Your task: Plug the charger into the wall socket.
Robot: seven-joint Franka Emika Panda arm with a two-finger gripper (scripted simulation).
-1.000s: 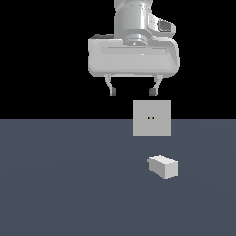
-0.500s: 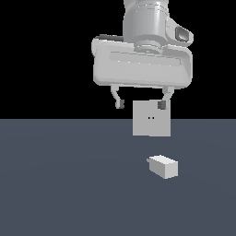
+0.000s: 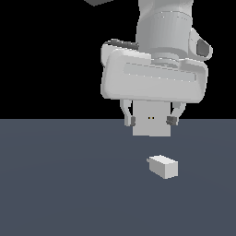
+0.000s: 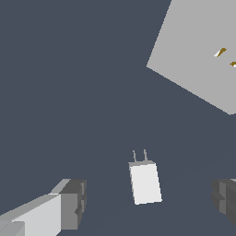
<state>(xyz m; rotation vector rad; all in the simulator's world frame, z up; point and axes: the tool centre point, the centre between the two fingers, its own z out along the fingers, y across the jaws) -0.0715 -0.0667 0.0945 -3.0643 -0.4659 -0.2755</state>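
The charger is a small light-grey block lying on the dark floor; in the wrist view it shows two short prongs on one end. The wall socket is a flat upright light-grey square plate with two tiny holes, partly hidden behind my hand; it also shows in the wrist view. My gripper is open and empty, hanging above the charger and in front of the socket. In the wrist view the charger lies between my two fingertips.
The dark grey floor spreads across the lower half of the exterior view, with a black background above it. Nothing else shows.
My hand has come down and closer to the camera, looming larger. The fingers now overlap the socket plate and hang just above the charger. Charger and socket have not moved.
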